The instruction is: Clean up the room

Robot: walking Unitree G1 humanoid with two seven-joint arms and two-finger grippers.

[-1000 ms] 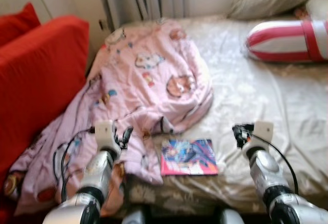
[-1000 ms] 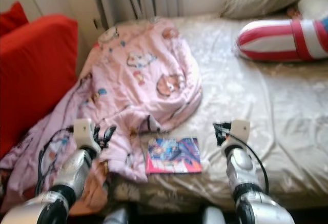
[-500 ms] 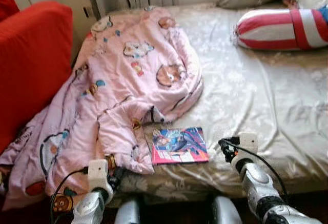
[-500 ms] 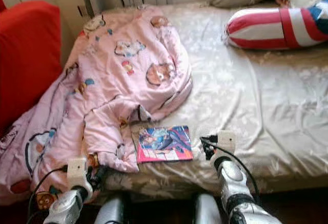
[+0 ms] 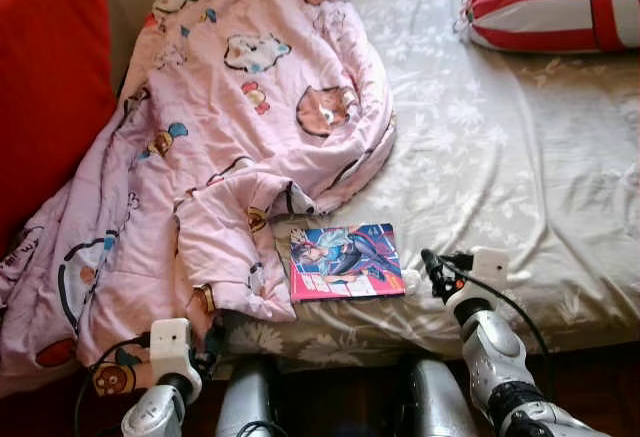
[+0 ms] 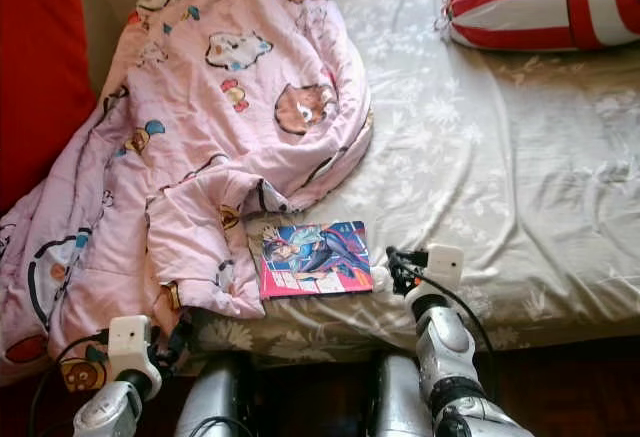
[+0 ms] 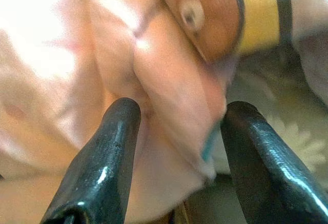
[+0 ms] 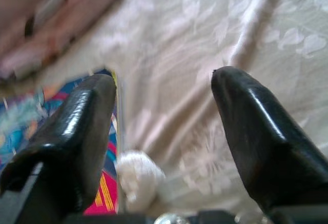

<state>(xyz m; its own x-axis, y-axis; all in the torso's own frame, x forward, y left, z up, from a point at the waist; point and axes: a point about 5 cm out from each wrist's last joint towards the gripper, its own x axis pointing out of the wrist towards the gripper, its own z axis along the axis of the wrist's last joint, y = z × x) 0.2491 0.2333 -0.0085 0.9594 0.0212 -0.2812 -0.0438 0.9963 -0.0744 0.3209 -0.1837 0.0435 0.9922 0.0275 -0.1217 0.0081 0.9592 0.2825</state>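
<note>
Right gripper point(image 5: 432, 262) of mine is sitting low over the near edge of the bed point(image 5: 520, 157), fingers spread apart with nothing between them, pointed toward the colourful comic book point(image 5: 345, 262) that lies flat on the flowery sheet. In my right wrist view the book's corner point(image 8: 105, 147) is just beside one black finger point(image 8: 77, 126), and there's a small white ball of something point(image 8: 137, 175) resting on the sheet right at the book's edge, can't tell what it is, maybe crumpled tissue. Left gripper point(image 7: 177, 131) is down lower at the bed's front corner, fingers also apart, with a fold of the pink cartoon blanket point(image 5: 230, 127) bunched up between and in front of them; whether the pads actually touch the fabric I can't say. That blanket is a big heap covering the left half of the bed, spilling off the side, and one flap of it lies just beside the book's left edge. Past it on my left there's a red sofa cushion point(image 5: 45, 87). Over at the far right end of the bed sits a red and white striped bolster pillow point(image 5: 550, 7), well apart from everything else.
</note>
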